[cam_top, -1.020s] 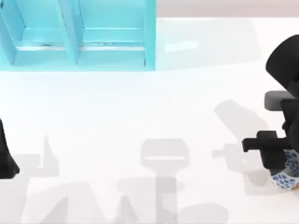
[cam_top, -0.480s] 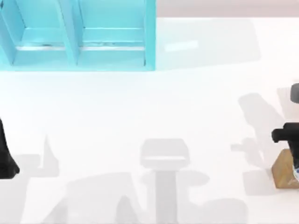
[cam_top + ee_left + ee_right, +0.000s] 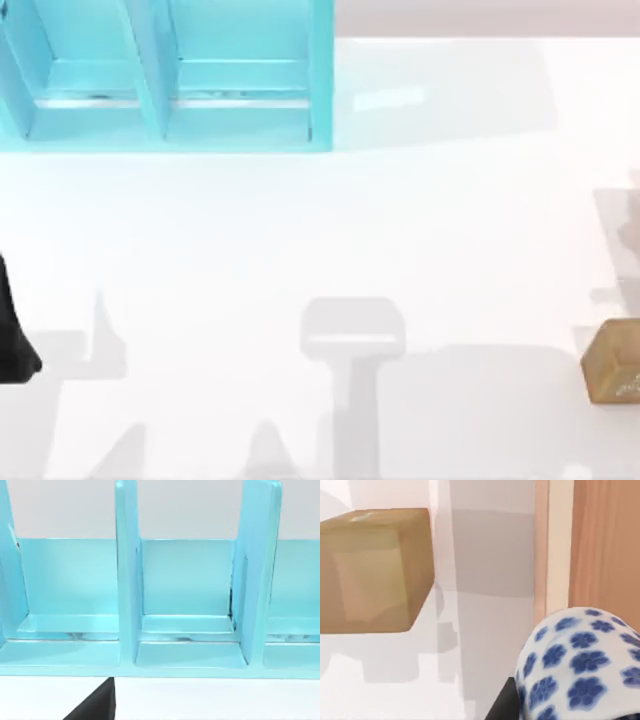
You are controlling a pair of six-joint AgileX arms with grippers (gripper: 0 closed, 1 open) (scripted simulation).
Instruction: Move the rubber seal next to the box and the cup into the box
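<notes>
**Supervisor:** Where do we stand on the task?

**Me:** As I judge it, only the cup step is unfinished. The rubber seal (image 3: 613, 362) sits at the table's far right edge, close beside the wooden box. In my right wrist view the cup (image 3: 580, 665) is pressed close up against the camera, with a dark finger (image 3: 502, 705) alongside it, so I take it that my right gripper is carrying the cup. I can't see the grip itself.

**Supervisor:** And the seal relative to that gripper?

**Me:** Off to one side and lower, on the table (image 3: 320, 250), not touching the cup.

**Supervisor:** Left arm?

**Me:** Parked at the table's left edge (image 3: 12, 335), facing the light-blue rack's compartments. I cannot tell its finger state.

**Supervisor:** Room to move?

**Me:** Only a narrow strip of bare table between the seal and the box. The seal's closeness to the edge is my concern.
</notes>
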